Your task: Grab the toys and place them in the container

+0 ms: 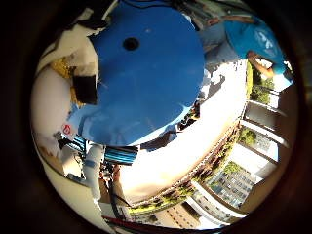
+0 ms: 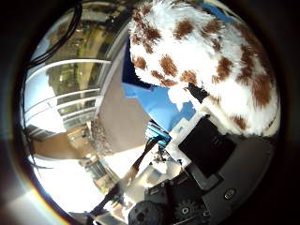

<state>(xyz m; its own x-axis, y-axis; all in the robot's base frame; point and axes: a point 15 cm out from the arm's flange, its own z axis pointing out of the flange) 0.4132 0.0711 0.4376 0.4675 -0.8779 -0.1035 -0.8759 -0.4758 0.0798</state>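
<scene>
A plush toy, white with brown spots, fills much of the thumb side view and lies right against my palm. My right hand shows as white and black parts beside and under it. In the little finger side view, a white finger with a black pad sits against some yellow-gold material. A large, smooth, blue round object with a small black hole lies close below the palm. I cannot tell whether it is the container.
A person in a blue shirt is beyond the blue object and touches nothing. A pale sunlit ledge runs past it, with buildings and greenery beyond. Glass railings show on the other side.
</scene>
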